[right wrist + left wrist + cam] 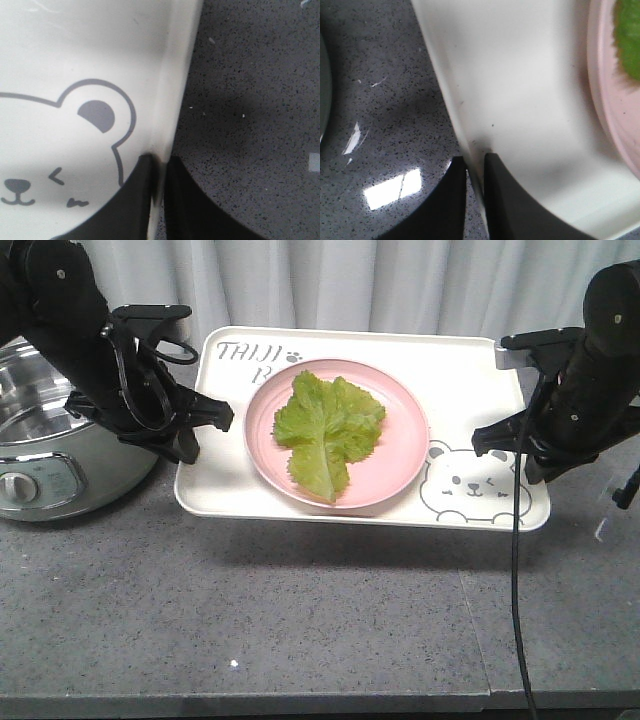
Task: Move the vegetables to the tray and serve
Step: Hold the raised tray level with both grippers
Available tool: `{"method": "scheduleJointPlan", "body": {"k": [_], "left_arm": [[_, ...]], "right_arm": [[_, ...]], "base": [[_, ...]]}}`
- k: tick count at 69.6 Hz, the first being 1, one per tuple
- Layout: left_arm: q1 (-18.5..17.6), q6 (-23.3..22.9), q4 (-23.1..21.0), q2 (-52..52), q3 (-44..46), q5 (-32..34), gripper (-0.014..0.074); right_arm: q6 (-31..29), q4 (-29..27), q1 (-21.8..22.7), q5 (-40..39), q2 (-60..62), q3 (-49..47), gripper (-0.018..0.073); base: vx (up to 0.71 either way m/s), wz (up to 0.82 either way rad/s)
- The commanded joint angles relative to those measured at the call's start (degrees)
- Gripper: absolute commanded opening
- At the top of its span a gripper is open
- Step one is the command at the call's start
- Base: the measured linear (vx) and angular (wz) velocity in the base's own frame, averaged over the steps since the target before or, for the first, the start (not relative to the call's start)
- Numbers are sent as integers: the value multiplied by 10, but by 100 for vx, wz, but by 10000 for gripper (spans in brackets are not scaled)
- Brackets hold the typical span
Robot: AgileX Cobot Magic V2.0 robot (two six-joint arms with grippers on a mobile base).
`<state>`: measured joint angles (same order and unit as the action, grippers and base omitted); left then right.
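Note:
The cream-white tray (470, 375) with a bear face hangs above the grey counter, casting a shadow below. On it sits a round pink plate (400, 455) holding the vegetables (325, 425), a green ruffled lettuce leaf. My left gripper (215, 415) is shut on the tray's left rim (470, 165), one finger outside and one inside. My right gripper (490, 437) is shut on the tray's right rim (165, 130) beside the bear's ear. The left wrist view shows the plate's edge (605, 100) and a bit of lettuce (630, 35).
A steel electric pot (55, 430) stands at the left, close behind my left arm. A white curtain hangs behind the counter. A black cable (515, 590) drops from my right arm across the counter (300, 630).

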<state>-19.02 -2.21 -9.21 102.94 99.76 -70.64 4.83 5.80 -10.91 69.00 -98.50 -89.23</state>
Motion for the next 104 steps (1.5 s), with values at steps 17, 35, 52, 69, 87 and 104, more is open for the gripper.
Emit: {"method": "scheduleJointPlan", "body": {"k": [17,35,52,69,87,104], "left_arm": [[-13,15,-85,-34,23,49,-7],[-13,15,-85,-34,23,49,-6],[-13,15,-85,-34,23,49,-6],[-13,15,-85,-34,23,49,-6],[-13,15,-85,-34,23,49,-6],[-13,15,-85,-34,23,49,-6]], "right_arm": [[-21,-50,-9,-37,32,-18,-10],[-21,-51,-9,-37,32,-18,-10],[-21,-51,-9,-37,32,-18,-10],[-21,-51,-9,-37,32,-18,-10],[-21,-51,-9,-37,32,-18,-10],[-21,-52,-9,-37,32,-18,-10]], "base": [[0,0],[0,0],[0,0],[0,0],[0,0],[0,-3]]}}
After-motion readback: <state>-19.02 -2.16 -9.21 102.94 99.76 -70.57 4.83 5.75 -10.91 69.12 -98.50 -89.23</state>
